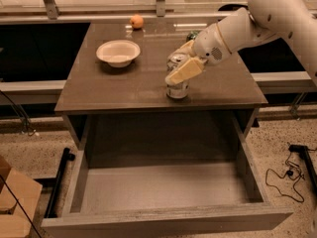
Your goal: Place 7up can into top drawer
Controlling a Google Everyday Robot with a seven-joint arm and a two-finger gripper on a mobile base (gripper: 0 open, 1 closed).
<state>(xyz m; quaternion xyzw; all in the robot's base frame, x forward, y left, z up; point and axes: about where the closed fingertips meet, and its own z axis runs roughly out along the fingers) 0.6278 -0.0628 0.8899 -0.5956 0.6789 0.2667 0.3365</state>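
Observation:
The 7up can (177, 87) stands upright on the brown table top (124, 88), near its front edge and right of the middle. My gripper (181, 63) comes in from the right on the white arm (247, 24) and sits over and around the upper part of the can, hiding most of its label and top. The top drawer (163, 190) is pulled fully open below the table's front edge. It is empty, with its pale grey bottom showing and its long front panel (168, 225) nearest the camera.
A white bowl (118, 52) sits on the table's left half. An orange fruit (136, 21) lies at the back edge. A dark green can (192, 34) peeks out behind the arm. Cables (290, 182) lie on the floor to the right, and a cardboard box (12, 202) is at the lower left.

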